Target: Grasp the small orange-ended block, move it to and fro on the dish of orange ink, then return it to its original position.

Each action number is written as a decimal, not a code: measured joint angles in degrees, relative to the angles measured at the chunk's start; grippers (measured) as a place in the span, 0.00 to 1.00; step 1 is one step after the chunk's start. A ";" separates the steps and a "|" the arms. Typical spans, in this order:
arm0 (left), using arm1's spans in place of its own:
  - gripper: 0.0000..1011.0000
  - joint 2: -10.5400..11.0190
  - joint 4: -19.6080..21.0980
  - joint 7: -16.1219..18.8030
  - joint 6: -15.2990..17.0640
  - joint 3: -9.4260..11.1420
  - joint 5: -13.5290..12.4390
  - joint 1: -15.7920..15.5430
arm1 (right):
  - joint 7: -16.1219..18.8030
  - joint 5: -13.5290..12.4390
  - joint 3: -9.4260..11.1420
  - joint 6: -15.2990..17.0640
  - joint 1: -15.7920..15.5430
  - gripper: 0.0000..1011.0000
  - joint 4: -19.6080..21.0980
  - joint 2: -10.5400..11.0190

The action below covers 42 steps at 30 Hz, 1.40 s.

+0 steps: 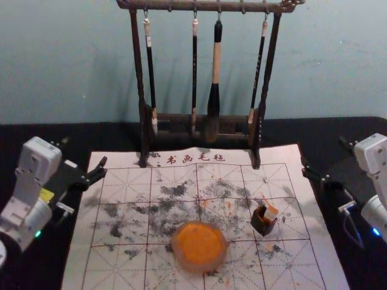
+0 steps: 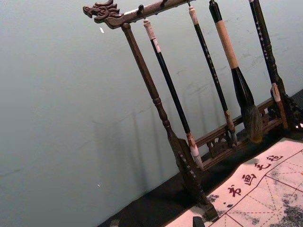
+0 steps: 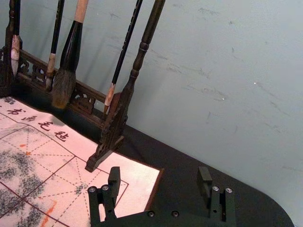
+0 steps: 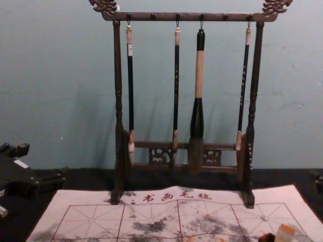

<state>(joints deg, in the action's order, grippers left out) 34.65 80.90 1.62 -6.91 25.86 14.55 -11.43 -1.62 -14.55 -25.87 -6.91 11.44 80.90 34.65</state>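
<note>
Small orange-ended block (image 1: pixel 271 212) tilts in a dark square holder (image 1: pixel 261 225), beyond and right of the round orange-ink dish (image 1: pixel 205 264). Farther, left pincer (image 1: pixel 83 152) and right pincer (image 1: pixel 324 152) spread open flanking the white mat (image 1: pixel 75 266); behind, a brown wooden brush rack (image 1: pixel 181 6).

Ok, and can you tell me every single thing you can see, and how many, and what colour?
Wall: one, blue-green, at the back
Table: one, black, under everything
Mat: one, white with red lines and dark smudges, on the table
Brush rack: one, dark brown, at the mat's far edge
Brushes: four, black and pale, hanging from the rack
Ink dish: one, orange, near the mat's middle
Box: one, dark brown, on the mat, right of the dish
Block: one, pale with orange, in the box
Left gripper: one, black, left side, open
Right gripper: one, black, right side, open
</note>
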 joint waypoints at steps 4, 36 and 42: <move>0.99 0.00 0.00 0.00 0.00 0.00 0.00 0.00 | 0.00 0.00 0.00 0.00 0.00 0.99 0.00 0.00; 0.99 0.00 0.00 0.00 0.00 0.00 0.00 0.00 | 0.59 -0.02 0.41 0.10 -0.14 0.99 0.09 -0.07; 0.99 0.00 0.00 0.00 0.00 0.00 0.00 0.00 | 3.71 -2.11 2.27 -0.34 -1.49 0.99 1.97 0.47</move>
<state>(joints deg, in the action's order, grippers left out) 34.65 80.90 1.62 -6.91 25.86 14.55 -11.43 2.09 -16.66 -23.59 -7.25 9.94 82.87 35.12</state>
